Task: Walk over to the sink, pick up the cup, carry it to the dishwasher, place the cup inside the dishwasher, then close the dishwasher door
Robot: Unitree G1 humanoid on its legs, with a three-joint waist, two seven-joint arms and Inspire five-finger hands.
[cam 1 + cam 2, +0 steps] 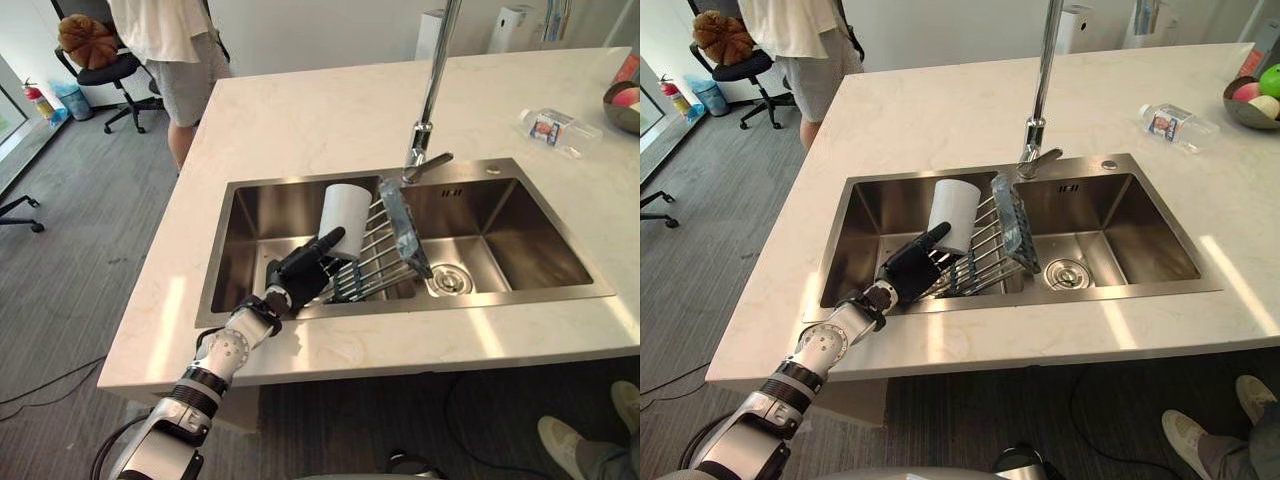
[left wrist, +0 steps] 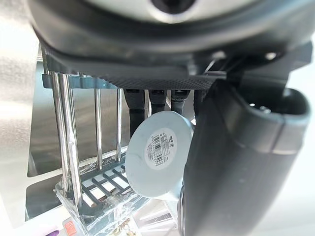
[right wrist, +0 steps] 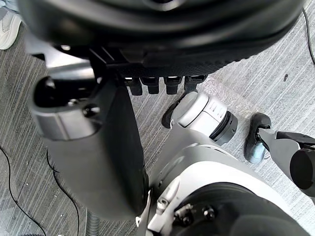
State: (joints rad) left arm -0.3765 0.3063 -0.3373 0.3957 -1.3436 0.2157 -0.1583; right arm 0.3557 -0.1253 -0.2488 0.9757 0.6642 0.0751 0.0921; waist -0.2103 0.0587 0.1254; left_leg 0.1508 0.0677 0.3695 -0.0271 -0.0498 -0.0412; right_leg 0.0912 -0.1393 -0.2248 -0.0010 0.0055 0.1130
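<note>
While the white cup (image 1: 343,208) is held above the wire dish rack (image 1: 388,255) in the left basin of the sink (image 1: 300,181), its labelled base faces the left robot hand (image 1: 300,275). That hand has closed: the fingers (image 2: 135,110) reach along one side of the cup and the thumb (image 1: 328,240) stands at the other. Both press the wall.

The step in hand is judged to be the lift. Keep fingers and thumb closed evenly on the cup's body near the base. Confirm a firm hold and go on lifting upward so the cup clears the rack wires and the faucet (image 1: 431,90) nearby. Avoid hooking a finger between the wires.

The right robot hand (image 3: 93,142) hangs over the floor, relaxed and empty. The surface (image 1: 330,110) around the sink leaves room for withdrawal.
</note>
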